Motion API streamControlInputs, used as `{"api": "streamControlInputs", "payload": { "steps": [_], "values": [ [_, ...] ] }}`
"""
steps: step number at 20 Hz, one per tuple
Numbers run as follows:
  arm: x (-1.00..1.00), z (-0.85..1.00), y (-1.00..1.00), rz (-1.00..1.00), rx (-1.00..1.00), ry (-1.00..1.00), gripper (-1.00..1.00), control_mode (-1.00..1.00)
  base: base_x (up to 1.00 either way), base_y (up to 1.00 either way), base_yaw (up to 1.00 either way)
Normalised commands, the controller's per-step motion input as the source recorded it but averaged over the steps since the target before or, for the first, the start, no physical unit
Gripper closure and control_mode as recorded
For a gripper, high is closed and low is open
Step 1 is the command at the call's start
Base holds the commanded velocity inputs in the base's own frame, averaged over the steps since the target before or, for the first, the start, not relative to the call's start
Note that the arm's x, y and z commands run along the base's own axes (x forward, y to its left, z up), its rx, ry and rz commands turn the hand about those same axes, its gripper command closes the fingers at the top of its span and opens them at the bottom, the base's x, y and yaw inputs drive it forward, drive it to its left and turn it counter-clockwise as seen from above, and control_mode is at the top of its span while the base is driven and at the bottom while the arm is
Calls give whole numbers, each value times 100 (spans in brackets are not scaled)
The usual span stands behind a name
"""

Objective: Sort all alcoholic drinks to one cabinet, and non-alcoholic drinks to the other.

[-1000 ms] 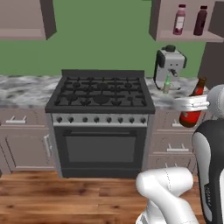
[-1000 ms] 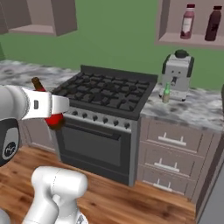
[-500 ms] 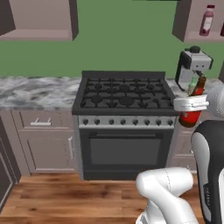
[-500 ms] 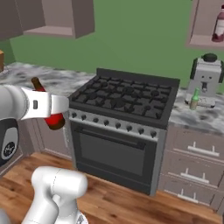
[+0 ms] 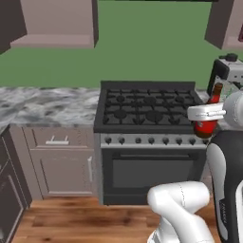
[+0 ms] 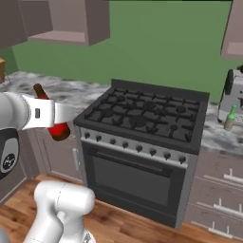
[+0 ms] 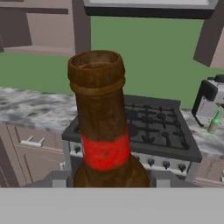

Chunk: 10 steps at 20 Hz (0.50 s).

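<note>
- Holding the amber-brown bottle (image 5: 207, 119) in the air, the gripper (image 5: 205, 124) grips its upper body; the fingers themselves are hidden behind the white hand, though the bottle hangs clear of any surface
- Tilted, the bottle's neck leans up past the hand in the left base view, in front of the stove's (image 5: 148, 114) right edge
- From the right base view, the same bottle (image 6: 52, 119) shows a dark neck above the white arm and a red base below it, to the left of the stove (image 6: 142, 124)
- Close up in the hand view, the bottle (image 7: 105, 131) shows its open rim and a red band; its base is cut off at the bottom
- Green bottle (image 6: 230, 118) stands upright on the marble worktop (image 6: 223, 137), right of the stove, just beside a grey machine (image 6: 233, 95) that is cut off by the frame edge
- Upper cabinets (image 5: 52, 23) are cropped at the top, their insides partly visible
</note>
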Motion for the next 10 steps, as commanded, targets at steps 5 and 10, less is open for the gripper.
{"api": "streamControlInputs", "payload": {
  "steps": [5, 10],
  "values": [
    [0, 0, 0, 0, 0, 0, 100, 100, 53, 28, 0],
    [0, 0, 0, 0, 0, 0, 100, 100, 50, 33, 0]
  ]
}}
